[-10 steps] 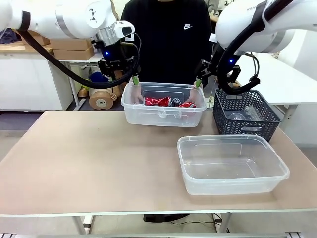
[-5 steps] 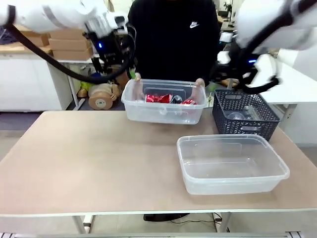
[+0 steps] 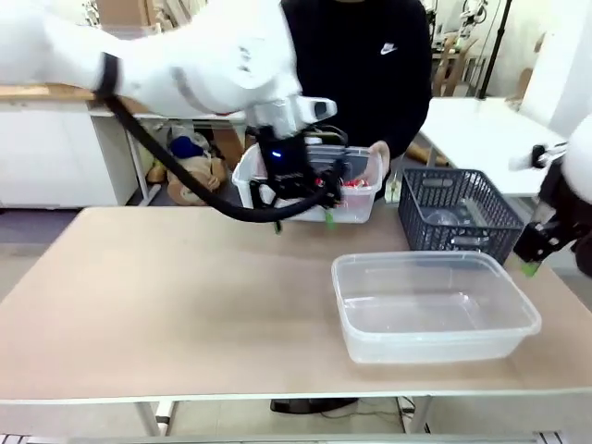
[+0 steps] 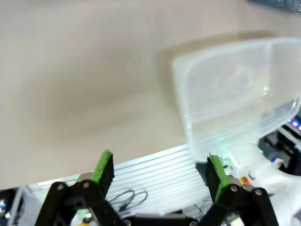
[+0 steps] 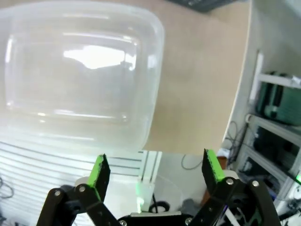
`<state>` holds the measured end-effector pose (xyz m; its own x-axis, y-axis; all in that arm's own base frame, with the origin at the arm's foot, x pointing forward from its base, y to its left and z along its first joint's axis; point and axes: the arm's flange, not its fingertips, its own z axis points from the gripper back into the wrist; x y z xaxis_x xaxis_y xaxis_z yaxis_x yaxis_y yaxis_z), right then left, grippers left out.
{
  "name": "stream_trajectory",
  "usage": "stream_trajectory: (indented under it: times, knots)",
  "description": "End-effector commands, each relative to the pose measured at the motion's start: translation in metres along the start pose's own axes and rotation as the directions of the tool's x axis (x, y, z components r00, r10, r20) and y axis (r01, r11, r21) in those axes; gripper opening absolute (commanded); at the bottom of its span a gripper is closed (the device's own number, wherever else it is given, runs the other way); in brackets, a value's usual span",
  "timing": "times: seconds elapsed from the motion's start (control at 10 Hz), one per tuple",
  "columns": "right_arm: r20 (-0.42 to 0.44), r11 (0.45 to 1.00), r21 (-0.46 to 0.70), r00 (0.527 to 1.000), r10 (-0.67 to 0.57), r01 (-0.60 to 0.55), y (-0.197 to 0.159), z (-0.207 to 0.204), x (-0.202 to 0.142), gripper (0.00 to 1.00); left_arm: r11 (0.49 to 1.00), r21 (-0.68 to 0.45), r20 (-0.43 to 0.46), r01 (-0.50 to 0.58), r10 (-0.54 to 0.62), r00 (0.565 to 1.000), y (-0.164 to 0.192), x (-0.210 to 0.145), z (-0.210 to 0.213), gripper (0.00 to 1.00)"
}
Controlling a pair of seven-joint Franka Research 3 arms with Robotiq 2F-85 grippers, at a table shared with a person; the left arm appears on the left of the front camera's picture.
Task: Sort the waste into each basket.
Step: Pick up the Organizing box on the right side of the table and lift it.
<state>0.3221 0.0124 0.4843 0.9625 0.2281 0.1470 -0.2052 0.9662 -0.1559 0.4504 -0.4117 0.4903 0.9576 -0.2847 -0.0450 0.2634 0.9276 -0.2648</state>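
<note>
A person's hands [image 3: 377, 155] hold a clear tub [image 3: 244, 178] at the far edge, with red cans [image 3: 355, 187] inside. In front of that tub hangs my left gripper [image 3: 303, 220], open and empty. My right gripper [image 3: 531, 265] is in the air at the table's right edge, beside the near clear tub [image 3: 435, 344], which has nothing in it. The dark lattice basket [image 3: 460, 222] stands at the far right. The left wrist view has the open left gripper [image 4: 159, 170] over bare table beside the near tub [image 4: 235, 89]. In the right wrist view the open right gripper [image 5: 155, 169] hangs past the near tub's [image 5: 80, 75] corner.
The tan table [image 3: 166, 296] has free room across its left half and front. A white side table [image 3: 481, 129] stands behind the lattice basket. Shelving and cable lie below the table edge [image 5: 207, 117] in the right wrist view.
Both grippers left the far tub's ends. My left arm swung right and down in front of that tub. My right arm moved to the table's right edge.
</note>
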Motion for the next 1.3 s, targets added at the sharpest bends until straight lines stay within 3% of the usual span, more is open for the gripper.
stream_trajectory:
  times: [0.0, 0.6, 0.7, 0.8, 0.9, 1.1, 1.2]
  knots:
    - [-0.003, 0.999, -0.006, 0.999, 0.033, -0.033, 0.009, 0.002, 0.004, 1.0, 1.0, 0.008, 0.047, -0.022, 0.021, 0.999, 0.023, -0.009, 0.035, 1.0]
    - [0.001, 0.999, 0.002, 1.0, 0.032, -0.032, 0.009, 0.001, 0.003, 1.0, 0.999, 0.004, 0.055, -0.036, 0.036, 0.998, 0.018, 0.0, 0.047, 1.0]
    - [-0.012, 0.998, 0.013, 0.998, 0.066, -0.066, 0.011, -0.009, 0.006, 1.0, 0.999, 0.043, 0.094, -0.011, 0.007, 0.996, 0.004, -0.022, 0.016, 1.0]
    - [-0.033, 0.997, 0.036, 0.997, 0.075, -0.074, 0.009, -0.02, 0.011, 1.0, 1.0, 0.01, 0.066, -0.003, 0.002, 0.998, -0.013, -0.05, -0.021, 1.0]
    - [-0.046, 0.996, 0.052, 0.997, 0.068, -0.066, 0.007, -0.026, 0.014, 1.0, 0.998, 0.053, 0.117, -0.017, 0.01, 0.993, -0.022, -0.064, -0.044, 1.0]
    - [-0.098, 0.997, 0.069, 0.994, 0.046, -0.039, 0.007, -0.043, 0.02, 1.0, 0.998, 0.054, 0.027, 0.012, -0.014, 1.0, -0.044, -0.071, -0.084, 1.0]
    - [-0.093, 0.995, 0.088, 0.994, 0.049, -0.04, 0.007, -0.051, 0.024, 1.0, 0.995, 0.088, 0.033, -0.037, 0.034, 0.999, -0.049, -0.069, -0.091, 1.0]
